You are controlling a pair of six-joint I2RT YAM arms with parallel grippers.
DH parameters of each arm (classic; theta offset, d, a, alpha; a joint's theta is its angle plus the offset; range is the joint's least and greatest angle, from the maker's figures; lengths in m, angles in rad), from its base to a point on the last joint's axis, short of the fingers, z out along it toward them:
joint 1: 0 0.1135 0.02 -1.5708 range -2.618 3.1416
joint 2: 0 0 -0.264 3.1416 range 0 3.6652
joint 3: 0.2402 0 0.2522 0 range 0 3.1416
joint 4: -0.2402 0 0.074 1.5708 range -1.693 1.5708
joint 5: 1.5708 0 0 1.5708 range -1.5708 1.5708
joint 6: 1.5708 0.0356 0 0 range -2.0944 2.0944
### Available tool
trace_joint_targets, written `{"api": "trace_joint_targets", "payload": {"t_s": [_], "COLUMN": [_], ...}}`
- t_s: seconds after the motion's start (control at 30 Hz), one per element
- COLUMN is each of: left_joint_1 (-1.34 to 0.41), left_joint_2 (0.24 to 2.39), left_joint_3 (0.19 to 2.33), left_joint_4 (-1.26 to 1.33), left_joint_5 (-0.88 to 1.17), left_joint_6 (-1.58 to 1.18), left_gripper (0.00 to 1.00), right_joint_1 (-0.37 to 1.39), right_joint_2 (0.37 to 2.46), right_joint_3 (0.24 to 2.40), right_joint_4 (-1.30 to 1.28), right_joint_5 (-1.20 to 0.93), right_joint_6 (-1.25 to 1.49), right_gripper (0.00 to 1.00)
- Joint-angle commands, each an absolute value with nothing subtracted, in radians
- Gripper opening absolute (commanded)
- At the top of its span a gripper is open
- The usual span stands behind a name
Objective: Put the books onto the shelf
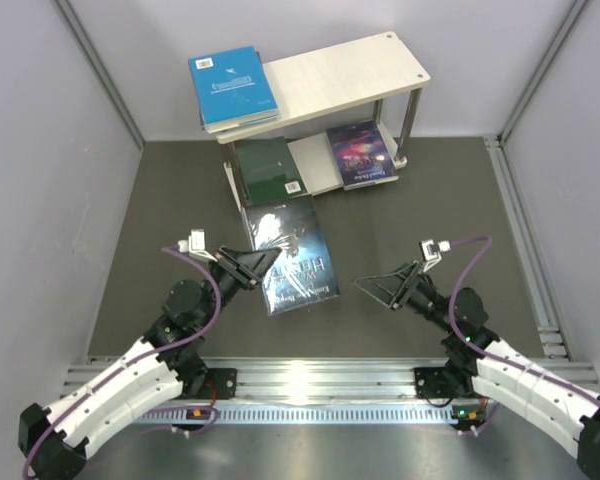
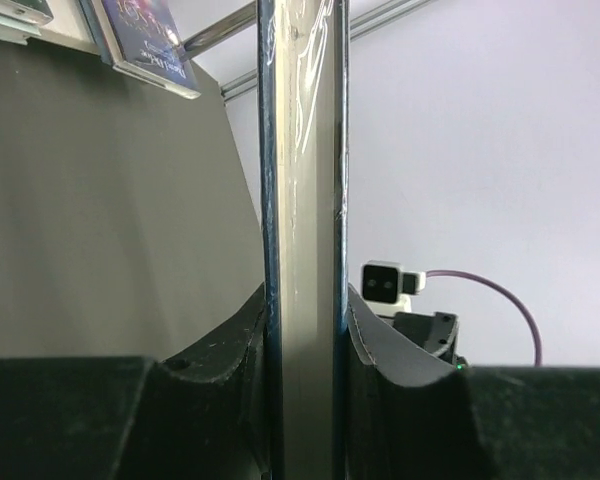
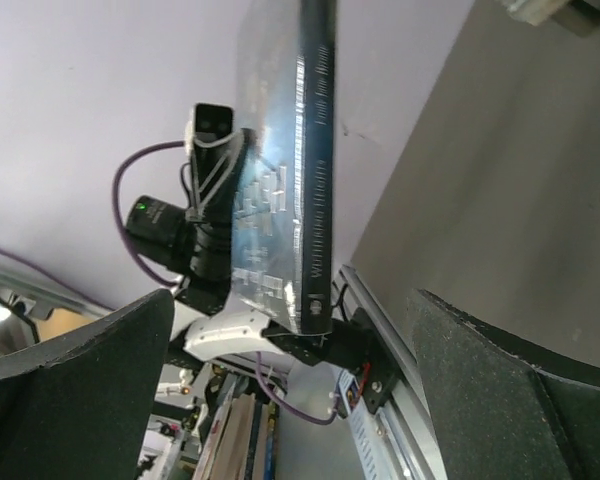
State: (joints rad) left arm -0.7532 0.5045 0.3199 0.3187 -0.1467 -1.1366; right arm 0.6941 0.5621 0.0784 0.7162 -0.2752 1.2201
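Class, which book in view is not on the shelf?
The dark blue book with white lettering, held by the left gripper over the mat; the bright blue book, green book and starry book all lie on the shelf.

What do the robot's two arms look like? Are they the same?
Yes, twins. The left arm and right arm have chunky white shells, black joints and black wedge-shaped jaws. A purple cable loops along each, and a small white camera sits at each wrist.

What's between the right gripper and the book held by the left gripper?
Nothing: in the top view only bare dark mat separates the open right gripper from the dark book clamped in the left gripper.
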Motion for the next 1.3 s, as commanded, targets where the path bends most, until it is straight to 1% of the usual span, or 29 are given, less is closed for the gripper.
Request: {"api": "trace_joint_targets", "payload": {"t_s": [0.0, 0.17, 0.3, 0.4, 0.53, 0.63, 0.7, 0.9, 1.0, 1.03, 1.1, 1.13, 1.2, 1.23, 1.27], "left_joint_1": [-0.753, -0.752, -0.756, -0.773, -0.808, -0.831, -0.844, -0.862, -0.871, -0.877, -0.885, -0.891, -0.899, -0.903, -0.905], "left_joint_2": [0.532, 0.623, 0.672, 0.721, 0.846, 0.92, 0.943, 0.934, 0.942, 0.954, 0.969, 0.991, 1.031, 1.045, 1.058], "left_joint_3": [0.304, 0.288, 0.252, 0.226, 0.225, 0.248, 0.247, 0.21, 0.199, 0.198, 0.195, 0.195, 0.196, 0.195, 0.192], "left_joint_4": [0.583, 0.74, 0.857, 0.952, 1.064, 1.114, 1.135, 1.123, 1.127, 1.131, 1.149, 1.155, 1.181, 1.192, 1.209], "left_joint_5": [-0.14, -0.132, -0.169, -0.208, -0.282, -0.294, -0.307, -0.348, -0.364, -0.365, -0.37, -0.37, -0.368, -0.365, -0.362], "left_joint_6": [-1.196, -1.215, -1.226, -1.233, -1.235, -1.233, -1.229, -1.221, -1.227, -1.23, -1.232, -1.233, -1.239, -1.244, -1.249], "left_gripper": [0.0, 0.0, 0.0, 0.0, 0.0, 0.0, 0.0, 0.0, 0.0, 0.0, 0.0, 0.0, 0.0, 0.0, 0.0], "right_joint_1": [0.706, 0.721, 0.738, 0.753, 0.77, 0.787, 0.79, 0.782, 0.776, 0.775, 0.775, 0.775, 0.775, 0.775, 0.775], "right_joint_2": [0.627, 0.755, 0.86, 0.972, 1.165, 1.224, 1.22, 1.143, 1.163, 1.182, 1.195, 1.21, 1.215, 1.213, 1.212], "right_joint_3": [0.052, 0.031, 0.037, 0.043, 0.075, 0.11, 0.12, 0.143, 0.178, 0.187, 0.218, 0.227, 0.25, 0.255, 0.258], "right_joint_4": [0.734, 0.95, 1.121, 1.27, 1.475, 1.489, 1.489, 1.447, 1.448, 1.457, 1.463, 1.466, 1.468, 1.468, 1.467], "right_joint_5": [-0.255, -0.265, -0.273, -0.279, -0.287, -0.284, -0.272, -0.222, -0.229, -0.229, -0.236, -0.241, -0.248, -0.249, -0.247], "right_joint_6": [1.219, 1.252, 1.292, 1.339, 1.408, 1.425, 1.42, 1.388, 1.394, 1.399, 1.411, 1.417, 1.417, 1.416, 1.414], "right_gripper": [0.99, 1.0, 1.0, 1.0, 0.98, 0.96, 0.95, 0.84, 0.69, 0.62, 0.55, 0.49, 0.46, 0.41, 0.38]}}
